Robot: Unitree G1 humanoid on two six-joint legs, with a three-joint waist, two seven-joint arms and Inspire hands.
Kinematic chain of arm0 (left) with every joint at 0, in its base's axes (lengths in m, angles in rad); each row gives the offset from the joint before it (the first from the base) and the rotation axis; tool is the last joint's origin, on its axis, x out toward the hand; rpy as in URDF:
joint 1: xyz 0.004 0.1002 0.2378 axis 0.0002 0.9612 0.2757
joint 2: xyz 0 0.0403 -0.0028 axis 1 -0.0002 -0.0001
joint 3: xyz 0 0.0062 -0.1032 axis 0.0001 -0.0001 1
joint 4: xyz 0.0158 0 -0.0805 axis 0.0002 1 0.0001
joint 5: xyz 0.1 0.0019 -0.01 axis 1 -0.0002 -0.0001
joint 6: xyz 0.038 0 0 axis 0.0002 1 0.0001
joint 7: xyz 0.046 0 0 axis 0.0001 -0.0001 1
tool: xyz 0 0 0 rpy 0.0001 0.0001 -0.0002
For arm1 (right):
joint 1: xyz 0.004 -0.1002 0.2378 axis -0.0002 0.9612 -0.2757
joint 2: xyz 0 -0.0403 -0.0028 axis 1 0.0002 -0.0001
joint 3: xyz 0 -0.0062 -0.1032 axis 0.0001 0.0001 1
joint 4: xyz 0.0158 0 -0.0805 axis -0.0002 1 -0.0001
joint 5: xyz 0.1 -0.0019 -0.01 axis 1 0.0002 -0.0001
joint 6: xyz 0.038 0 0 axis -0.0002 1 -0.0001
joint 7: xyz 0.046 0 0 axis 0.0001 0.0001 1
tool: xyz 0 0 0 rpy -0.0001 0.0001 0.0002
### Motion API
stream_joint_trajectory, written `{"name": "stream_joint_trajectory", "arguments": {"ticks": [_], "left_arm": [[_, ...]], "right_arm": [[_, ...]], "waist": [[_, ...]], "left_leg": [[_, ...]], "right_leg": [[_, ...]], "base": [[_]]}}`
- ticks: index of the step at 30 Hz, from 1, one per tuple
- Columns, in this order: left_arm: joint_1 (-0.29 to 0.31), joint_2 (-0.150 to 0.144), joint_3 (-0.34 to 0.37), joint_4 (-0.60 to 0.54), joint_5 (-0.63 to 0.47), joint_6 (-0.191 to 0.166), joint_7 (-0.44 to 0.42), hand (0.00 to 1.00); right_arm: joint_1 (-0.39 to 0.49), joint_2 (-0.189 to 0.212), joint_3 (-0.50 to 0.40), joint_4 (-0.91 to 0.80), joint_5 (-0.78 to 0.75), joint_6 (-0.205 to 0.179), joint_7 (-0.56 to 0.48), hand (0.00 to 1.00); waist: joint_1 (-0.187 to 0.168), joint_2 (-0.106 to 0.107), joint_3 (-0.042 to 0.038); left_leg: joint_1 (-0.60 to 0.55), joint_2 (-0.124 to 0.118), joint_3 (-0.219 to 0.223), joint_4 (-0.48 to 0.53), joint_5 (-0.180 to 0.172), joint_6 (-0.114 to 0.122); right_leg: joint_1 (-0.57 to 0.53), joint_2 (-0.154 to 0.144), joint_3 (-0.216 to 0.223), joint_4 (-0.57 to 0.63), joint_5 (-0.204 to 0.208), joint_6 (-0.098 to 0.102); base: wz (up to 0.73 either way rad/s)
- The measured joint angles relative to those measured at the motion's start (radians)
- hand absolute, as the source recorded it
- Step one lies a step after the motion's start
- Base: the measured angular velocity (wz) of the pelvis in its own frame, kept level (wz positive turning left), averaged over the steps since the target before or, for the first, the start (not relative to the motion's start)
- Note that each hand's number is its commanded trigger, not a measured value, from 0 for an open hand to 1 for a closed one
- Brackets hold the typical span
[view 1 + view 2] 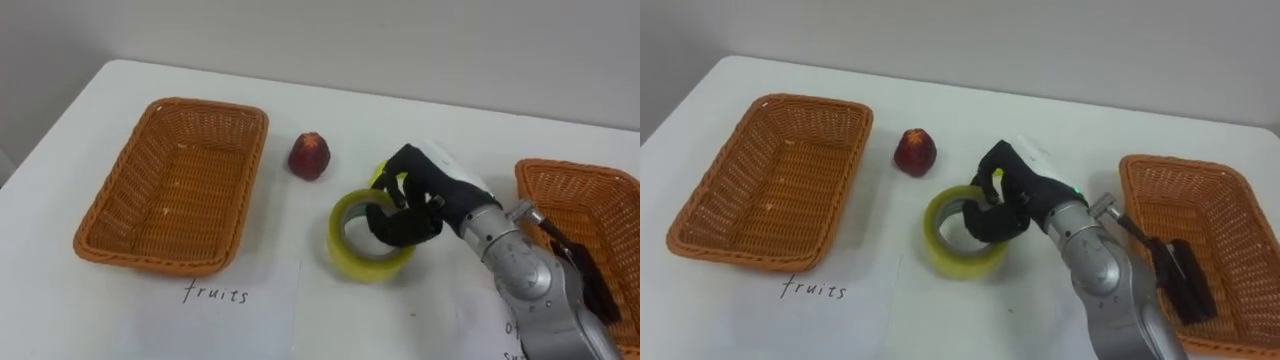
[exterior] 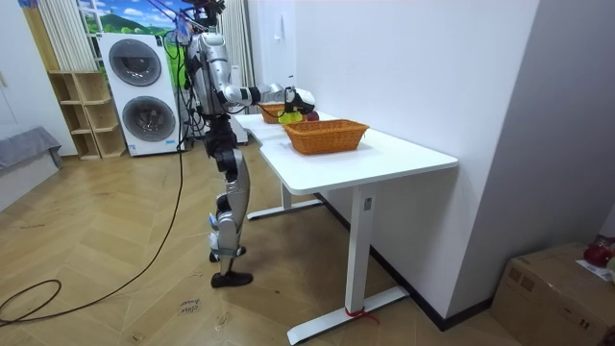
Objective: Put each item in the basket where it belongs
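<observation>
A yellow-green tape roll [image 1: 360, 258] [image 1: 960, 260] lies flat on the white table, near its middle. My right hand [image 1: 415, 200] [image 1: 1015, 200] is over the roll's far right side, its fingers curled over the rim and into the ring. A red fruit [image 1: 309, 156] [image 1: 914, 151] sits just left of the hand, beside the empty left basket [image 1: 110, 235] [image 1: 700, 232]. The right basket [image 1: 560, 180] [image 1: 1160, 170] holds a black office item [image 1: 1185, 278]. A bit of something yellow-green [image 1: 378, 174] peeks out behind the hand. In the room view I stand at the table's long side with the hand [image 2: 300, 97] over it.
A paper sheet with the handwritten word "fruits" [image 1: 215, 293] lies in front of the left basket. Another sheet with writing [image 1: 510, 335] lies under my right forearm. The table's far edge runs close behind the fruit and both baskets.
</observation>
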Motion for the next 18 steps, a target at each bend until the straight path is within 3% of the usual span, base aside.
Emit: {"name": "stream_joint_trajectory", "arguments": {"ticks": [7,12,18], "left_arm": [[-0.006,0.000,0.001,0.043,0.001,0.000,0.001,0.00],[0.032,0.003,0.029,0.046,0.001,0.000,0.002,0.00],[0.030,0.007,0.030,0.047,0.001,-0.001,0.002,0.00]], "right_arm": [[0.000,-0.001,-0.042,-0.047,0.026,0.000,-0.020,1.00],[0.000,-0.003,-0.100,-0.110,0.036,-0.002,-0.082,1.00],[0.000,-0.008,-0.114,-0.122,0.082,-0.006,-0.139,1.00]], "waist": [[-0.005,0.002,-0.0067],[-0.026,0.000,-0.0074],[-0.039,-0.007,-0.0098]], "left_leg": [[0.001,0.001,0.014,0.000,0.000,0.000],[0.018,0.004,0.021,0.000,-0.001,0.000],[0.020,0.005,0.023,0.001,-0.001,0.000]], "right_leg": [[-0.002,0.002,0.009,0.001,0.000,0.000],[0.013,0.002,0.009,0.001,0.000,0.000],[0.013,0.003,0.010,0.001,0.000,0.000]], "base": [[-0.04],[-0.02],[-0.03]]}}
